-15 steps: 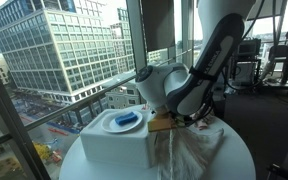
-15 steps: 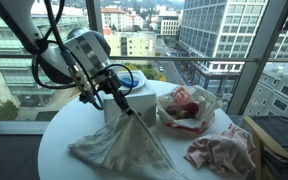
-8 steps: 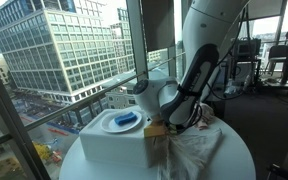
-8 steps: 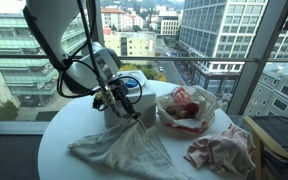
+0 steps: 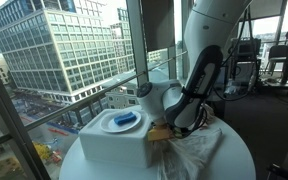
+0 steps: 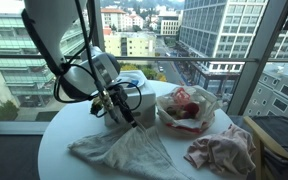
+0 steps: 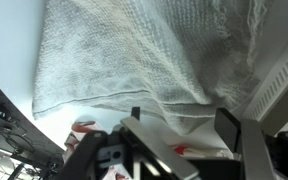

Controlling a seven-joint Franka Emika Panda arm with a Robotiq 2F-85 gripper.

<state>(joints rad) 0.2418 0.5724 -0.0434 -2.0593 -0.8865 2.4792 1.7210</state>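
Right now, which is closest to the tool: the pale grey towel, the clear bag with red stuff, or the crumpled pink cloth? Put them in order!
From the tool, in an exterior view:
1. pale grey woven towel: right below the tool.
2. clear plastic bag with red things inside: off to the side, by the window.
3. crumpled pink cloth: farthest, past the bag.

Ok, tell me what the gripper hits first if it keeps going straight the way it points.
Most likely the crumpled off-white waffle-weave towel: it fills the wrist view straight ahead of the gripper, whose tip sits at the towel's raised peak. Whether they already touch, I cannot tell.
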